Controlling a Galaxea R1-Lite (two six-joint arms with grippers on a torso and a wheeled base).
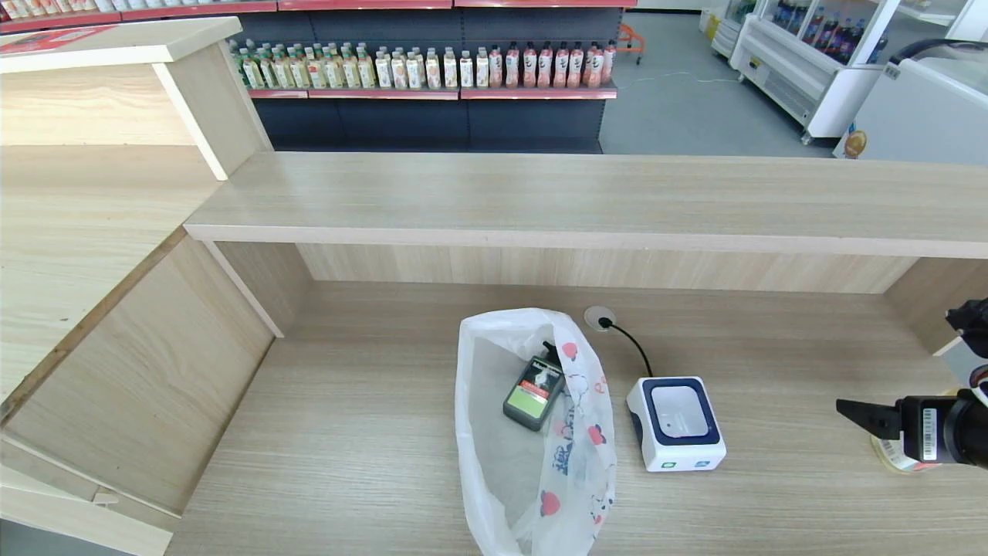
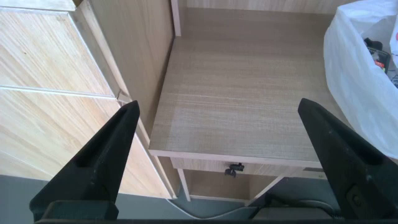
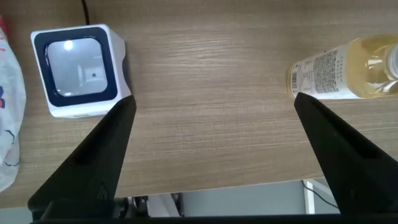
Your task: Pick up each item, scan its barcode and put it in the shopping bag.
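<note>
Right wrist view: right gripper (image 3: 214,99) is spread wide, nothing held. A clear plastic bottle of pale yellow drink (image 3: 348,71) lies on the wooden surface (image 3: 205,143) just by one fingertip, with the white box-shaped scanner (image 3: 78,68) beyond the other. Left gripper (image 2: 219,104) gapes empty too, the white heart-printed plastic shopping bag (image 2: 360,74) off to its side, a dark pump bottle inside.
</note>
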